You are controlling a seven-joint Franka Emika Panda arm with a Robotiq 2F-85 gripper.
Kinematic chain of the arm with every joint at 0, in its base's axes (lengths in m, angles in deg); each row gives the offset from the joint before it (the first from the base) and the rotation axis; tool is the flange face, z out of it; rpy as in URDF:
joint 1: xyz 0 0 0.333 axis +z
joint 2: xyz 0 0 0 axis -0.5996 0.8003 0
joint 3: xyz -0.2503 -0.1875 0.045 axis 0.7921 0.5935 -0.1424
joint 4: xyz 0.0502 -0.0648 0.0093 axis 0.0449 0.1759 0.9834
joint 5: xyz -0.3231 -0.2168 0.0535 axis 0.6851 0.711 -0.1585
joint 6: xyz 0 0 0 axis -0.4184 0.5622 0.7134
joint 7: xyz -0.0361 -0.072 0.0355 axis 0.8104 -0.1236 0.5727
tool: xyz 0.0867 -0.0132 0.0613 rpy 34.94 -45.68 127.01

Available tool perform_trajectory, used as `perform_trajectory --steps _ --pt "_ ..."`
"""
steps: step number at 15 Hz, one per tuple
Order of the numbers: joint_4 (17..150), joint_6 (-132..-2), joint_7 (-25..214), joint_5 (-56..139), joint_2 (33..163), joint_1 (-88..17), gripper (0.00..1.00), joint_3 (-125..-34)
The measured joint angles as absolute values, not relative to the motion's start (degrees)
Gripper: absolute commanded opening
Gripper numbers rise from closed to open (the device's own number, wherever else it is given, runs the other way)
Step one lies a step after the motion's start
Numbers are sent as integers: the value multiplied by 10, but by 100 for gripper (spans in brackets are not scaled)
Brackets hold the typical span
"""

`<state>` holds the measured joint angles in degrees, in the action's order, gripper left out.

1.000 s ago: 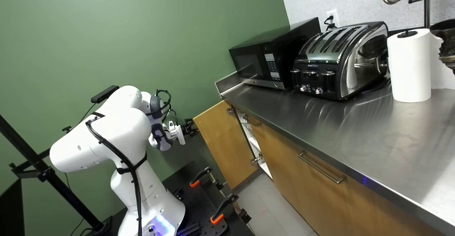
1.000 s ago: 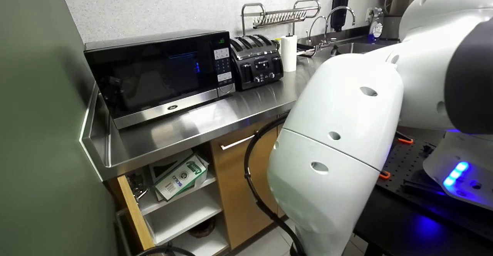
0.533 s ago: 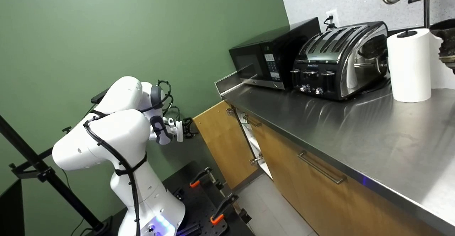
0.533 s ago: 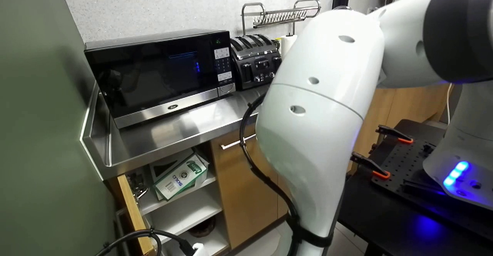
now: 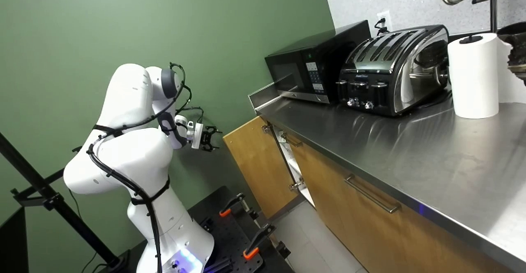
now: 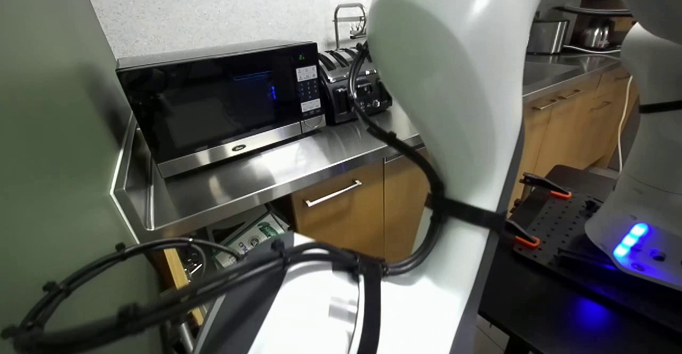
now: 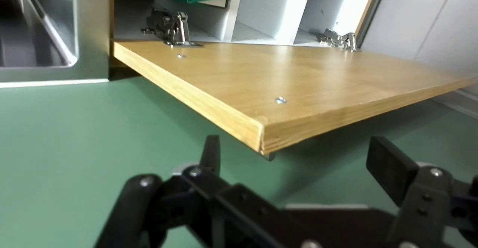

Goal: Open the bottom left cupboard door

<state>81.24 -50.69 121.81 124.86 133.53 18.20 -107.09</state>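
The bottom left cupboard door [image 5: 261,166] is a light-brown wood panel and stands wide open on its hinges. In an exterior view only its thin edge [image 6: 176,268] shows, partly hidden by the arm's cables. In the wrist view the door's inner face [image 7: 291,76] fills the upper middle, with its corner pointing at me. A small metal tip of its handle [image 7: 269,157] shows below that corner. My gripper [image 7: 293,154] is open and empty, its fingers spread either side of the door corner in the picture. In an exterior view the gripper [image 5: 218,139] is apart from the door's free edge.
The green wall [image 7: 112,147] lies close behind the door. The metal counter [image 5: 370,149] carries a microwave [image 6: 213,109], a toaster [image 5: 390,71] and a paper towel roll [image 5: 472,75]. A box [image 6: 256,236] sits inside the cupboard. Clamps [image 5: 259,240] are on the black robot table.
My gripper has moved up and back from the door's edge, and its angle has changed. The arm's upper part has risen. The door stays wide open in the same place.
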Motion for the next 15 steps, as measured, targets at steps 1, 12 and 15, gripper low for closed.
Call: perform_trajectory --steps 1,12,15 --pt "837 -508 1224 1237 1311 176 100 -1071" --pt "1138 -500 1525 1195 1054 83 100 -1042" --pt "1184 -500 1615 1195 1024 47 100 -1040"
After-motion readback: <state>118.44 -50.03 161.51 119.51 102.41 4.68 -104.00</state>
